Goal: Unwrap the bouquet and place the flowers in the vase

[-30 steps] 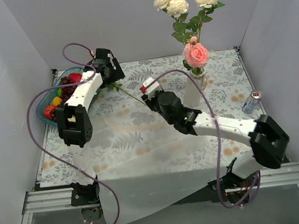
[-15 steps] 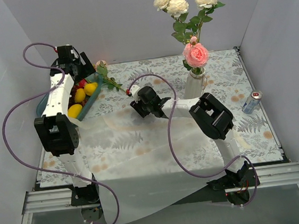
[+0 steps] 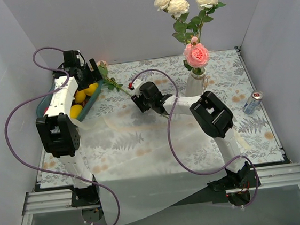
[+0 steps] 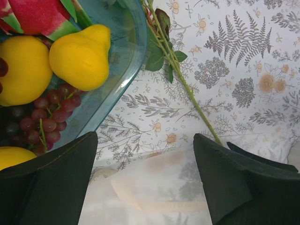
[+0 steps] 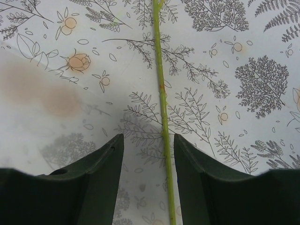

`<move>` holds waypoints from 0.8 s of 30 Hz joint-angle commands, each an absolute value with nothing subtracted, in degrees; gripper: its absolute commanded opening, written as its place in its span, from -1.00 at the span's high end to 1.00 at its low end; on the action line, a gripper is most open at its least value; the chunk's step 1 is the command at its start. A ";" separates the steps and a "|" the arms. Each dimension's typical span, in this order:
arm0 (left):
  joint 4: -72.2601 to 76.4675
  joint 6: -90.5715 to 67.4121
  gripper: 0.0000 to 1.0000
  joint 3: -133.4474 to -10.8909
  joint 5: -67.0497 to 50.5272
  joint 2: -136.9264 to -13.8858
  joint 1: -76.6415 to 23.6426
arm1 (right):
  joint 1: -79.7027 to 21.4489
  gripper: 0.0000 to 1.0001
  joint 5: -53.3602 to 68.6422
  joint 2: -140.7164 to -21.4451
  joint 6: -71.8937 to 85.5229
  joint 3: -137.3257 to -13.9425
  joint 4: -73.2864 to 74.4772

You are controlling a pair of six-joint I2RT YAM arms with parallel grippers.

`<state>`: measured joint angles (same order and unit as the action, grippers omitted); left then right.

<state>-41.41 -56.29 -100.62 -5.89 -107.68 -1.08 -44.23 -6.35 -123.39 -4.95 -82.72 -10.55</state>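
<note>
Hidden/unclear: the loose rose (image 3: 101, 65) has its bud right beside the L wrist in top view, partly masked. Its stem (image 5: 161, 93) runs out of frame at both ends on the R wrist cam, and no bloom shows there. The vase (image 3: 192, 91) foot is partly behind the R arm. Flowers (image 3: 196, 55) in the vase: topmost bud clipped by the frame top. The wrap paper (image 3: 148, 198) is translucent, so we find its edges on the tablecloth (image 3: 227, 77) hard to trace; its near end hangs off the table front. We can't tell if the R fingers touch the stem.

Pose: L arm reaches far back-left. L gripper (image 4: 143, 140) points down at the edge of the blue fruit tray (image 4: 132, 56), fingers spread wide, only cloth and paper edge btw them. R arm is folded sharply at the elbow, forearm running left. R gripper (image 3: 140, 101) sits low over the cloth, fingers parted, straddling the stem, which lies nearer one finger. The rose lies flat, bud by the tray, well apart from the vase at back right. Drink can (image 3: 252, 103) at far right.
</note>
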 commanded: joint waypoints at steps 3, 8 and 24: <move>-40.43 -55.11 -0.65 -99.84 -7.29 -103.89 -0.79 | -42.10 -0.11 -2.82 -124.28 -2.02 -82.53 -12.31; -40.25 -55.11 -0.68 -99.84 -7.03 -103.62 -0.79 | -41.66 -0.11 -0.88 -125.68 -1.32 -84.46 -9.41; -40.69 -55.02 -0.68 -100.72 -6.59 -103.54 -0.70 | -41.66 0.97 -1.93 -127.44 -0.44 -83.41 -7.82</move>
<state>-41.10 -55.68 -99.90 -6.66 -107.24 -0.97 -41.56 -0.97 -125.71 -0.47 -83.15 -10.85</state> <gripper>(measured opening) 0.840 0.064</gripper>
